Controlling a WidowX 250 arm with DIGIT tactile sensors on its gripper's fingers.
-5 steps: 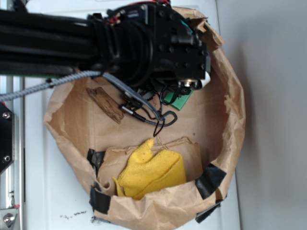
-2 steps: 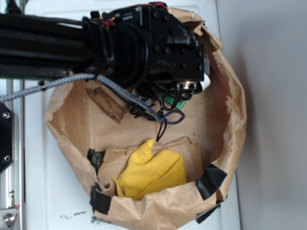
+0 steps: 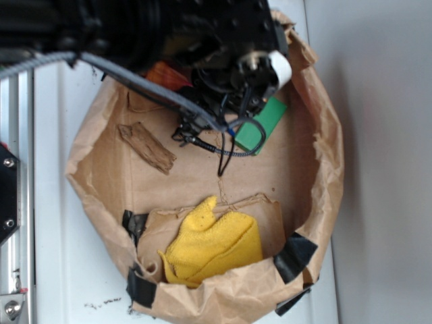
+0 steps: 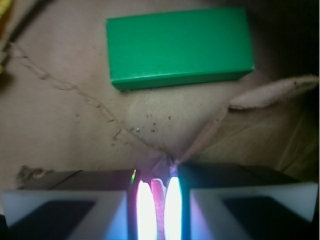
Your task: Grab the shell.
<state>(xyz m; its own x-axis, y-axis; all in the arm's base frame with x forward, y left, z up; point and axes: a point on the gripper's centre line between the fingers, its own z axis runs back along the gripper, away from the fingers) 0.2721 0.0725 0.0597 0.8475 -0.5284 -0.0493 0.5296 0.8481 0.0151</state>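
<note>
A glossy orange piece of the shell [image 3: 167, 75] shows at the back of the paper bag, mostly hidden under the black arm. In the wrist view my gripper [image 4: 156, 182] has its two bright pads [image 4: 144, 205] almost together. A thin pinkish sliver [image 4: 158, 205] is pinched between them, which looks like the shell's narrow end. In the exterior view the fingers themselves are hidden beneath the wrist.
A green block [image 3: 262, 125] [image 4: 177, 47] lies just ahead of the gripper. A rough brown wood piece [image 3: 147, 147] lies on the left. A yellow cloth [image 3: 212, 246] fills the front. The crumpled bag wall [image 3: 331, 169] rings everything, and loose cables [image 3: 223, 142] dangle below the wrist.
The arm has moved toward the back of the bag. This has uncovered the green block and an orange part of the shell. Wood piece and cloth have not moved.
</note>
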